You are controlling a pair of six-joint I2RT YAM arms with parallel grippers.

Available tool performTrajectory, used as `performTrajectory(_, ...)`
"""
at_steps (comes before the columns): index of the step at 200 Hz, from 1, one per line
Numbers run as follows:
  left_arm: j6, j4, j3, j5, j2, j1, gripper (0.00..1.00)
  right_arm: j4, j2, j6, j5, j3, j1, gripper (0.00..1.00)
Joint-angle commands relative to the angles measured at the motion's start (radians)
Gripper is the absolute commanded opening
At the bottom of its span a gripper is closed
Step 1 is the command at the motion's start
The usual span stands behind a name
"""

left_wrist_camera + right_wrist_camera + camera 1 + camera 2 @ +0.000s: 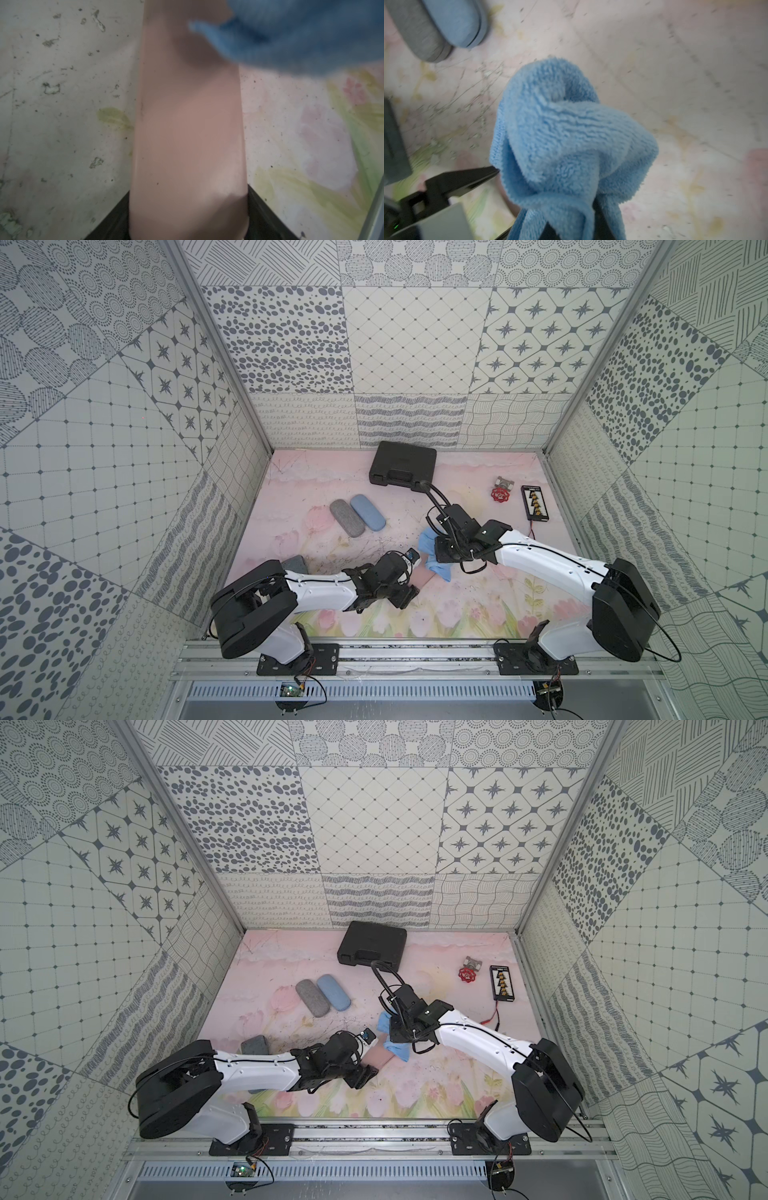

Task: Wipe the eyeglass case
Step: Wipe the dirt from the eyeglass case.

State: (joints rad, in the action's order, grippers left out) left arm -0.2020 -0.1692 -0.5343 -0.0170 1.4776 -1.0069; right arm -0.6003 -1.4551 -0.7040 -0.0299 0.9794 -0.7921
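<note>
The left gripper [189, 193] clasps one end of the pink eyeglass case [187, 124], which lies about mid-surface, nearer the front edge. The right gripper [575, 220] is clamped tight on a blue cloth [566, 135] that hangs over the case's other end.
</note>
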Motion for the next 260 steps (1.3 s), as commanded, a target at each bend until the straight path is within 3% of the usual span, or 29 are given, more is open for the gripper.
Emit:
performTrajectory(1,-0.008,-0.017,-0.013,0.006,0.005,-0.003,0.42,0.198,-0.018,-0.205,-0.168,-0.099,-0.004,0.00)
performTrajectory(19,-0.002,-0.011,-0.016,0.005,0.004,-0.004,0.42,0.302,-0.040,-0.254,-0.262,-0.158,0.008,0.00)
performTrajectory(36,0.004,-0.007,-0.018,0.007,0.003,-0.005,0.42,0.250,-0.073,-0.172,-0.282,-0.148,0.044,0.00)
performTrajectory(74,0.004,-0.010,-0.015,0.016,-0.002,-0.004,0.42,-0.159,-0.100,0.117,0.140,0.028,0.117,0.00)
performTrajectory(94,0.004,-0.012,-0.015,0.020,-0.002,-0.005,0.42,-0.202,-0.082,0.162,0.212,0.088,0.109,0.00)
performTrajectory(124,0.010,-0.008,-0.030,0.022,0.007,-0.006,0.42,-0.135,-0.083,0.096,0.037,0.105,0.048,0.00)
performTrajectory(153,0.010,0.001,-0.039,0.022,0.009,-0.006,0.42,0.104,-0.072,-0.065,-0.224,-0.002,0.011,0.00)
performTrajectory(184,0.013,0.009,-0.042,0.021,0.008,-0.006,0.42,0.190,-0.071,-0.068,-0.280,-0.126,0.085,0.00)
performTrajectory(204,0.016,0.011,-0.041,0.024,0.006,-0.006,0.42,0.097,-0.089,0.043,-0.219,-0.147,0.195,0.00)
performTrajectory(217,0.016,0.010,-0.040,0.026,0.005,-0.005,0.42,0.000,-0.084,0.125,-0.092,-0.114,0.236,0.00)
performTrajectory(242,0.008,0.011,-0.035,0.034,0.002,-0.006,0.43,-0.136,-0.026,0.226,0.153,-0.002,0.202,0.00)
performTrajectory(260,0.004,0.008,-0.033,0.038,0.004,-0.006,0.43,-0.156,-0.007,0.224,0.142,0.044,0.161,0.00)
